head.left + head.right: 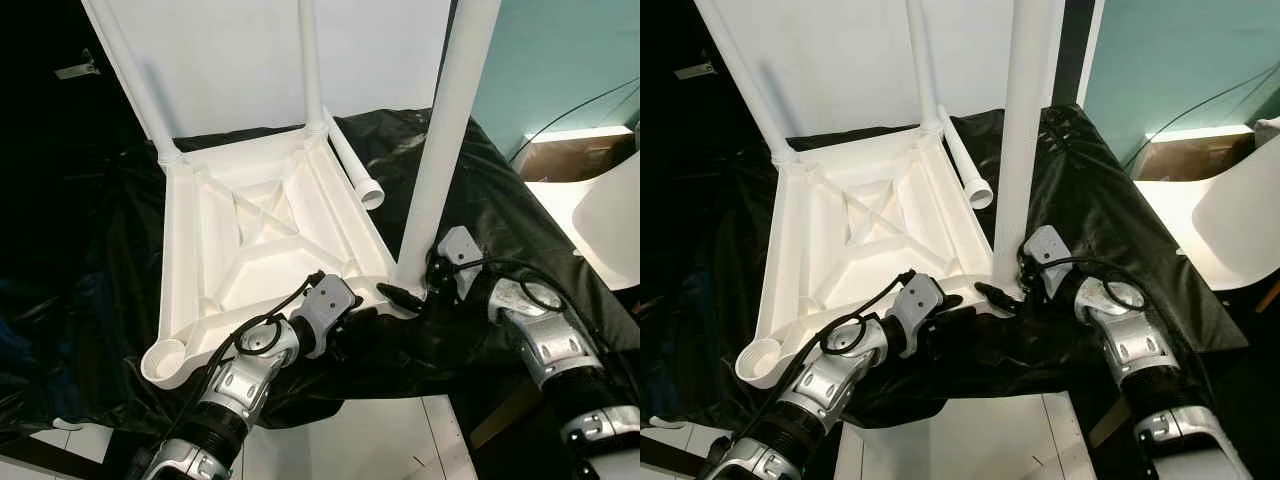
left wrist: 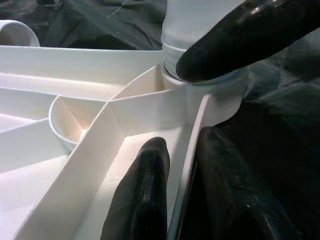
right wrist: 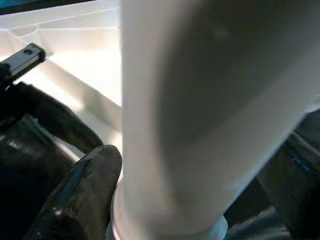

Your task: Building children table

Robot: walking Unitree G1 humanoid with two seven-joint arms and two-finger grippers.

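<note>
The inverted tabletop [image 1: 260,250] is lying underside-up on the black sheet [image 1: 480,200], with the near-corner leg [image 1: 445,140] standing upright in its socket. The right gripper [image 1: 420,285] is closing around that leg's base, its long axis running vertically between the fingers. The left gripper [image 1: 360,305] is pinching the tabletop's rim beside the socket; the loose leg [image 1: 352,165] is lying farther off, nearer the right arm.

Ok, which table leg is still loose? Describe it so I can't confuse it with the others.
Find the upside-down white tabletop on the black sheet. Along its far right edge lies a white tube, the loose leg, its open end pointing toward the robot. Unlike the three legs standing upright in corner sockets, this one lies flat, in no socket.
</note>
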